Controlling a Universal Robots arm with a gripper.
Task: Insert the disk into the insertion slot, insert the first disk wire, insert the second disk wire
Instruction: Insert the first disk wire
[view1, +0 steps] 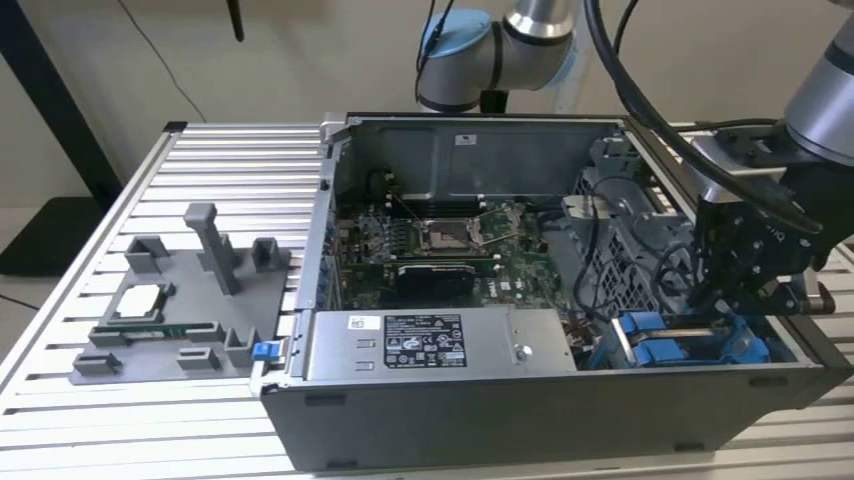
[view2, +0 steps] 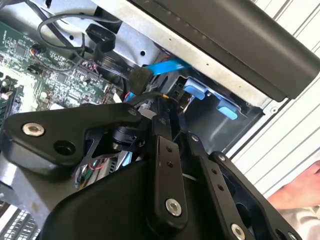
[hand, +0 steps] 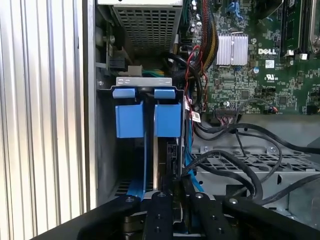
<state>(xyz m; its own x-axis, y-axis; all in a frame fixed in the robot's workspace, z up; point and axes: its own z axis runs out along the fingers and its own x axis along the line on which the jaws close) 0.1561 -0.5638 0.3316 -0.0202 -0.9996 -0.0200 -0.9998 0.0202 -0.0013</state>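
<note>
The insertion slot is a grey cage bay with bright blue tabs, low at the exterior view's right. The disk stands on edge inside it, between blue rails. My gripper hangs straight above the cage. In the first wrist view its fingers stand close together at the disk's end, closed on the dark plug of a black disk wire that curves in between them. A blue flat wire with a black plug lies beside the cage in the second wrist view.
The open computer case holds the motherboard and a labelled power-supply box. Black cable loops cross beside the cage. A grey parts fixture sits on the slatted table. A hand rests outside the case wall.
</note>
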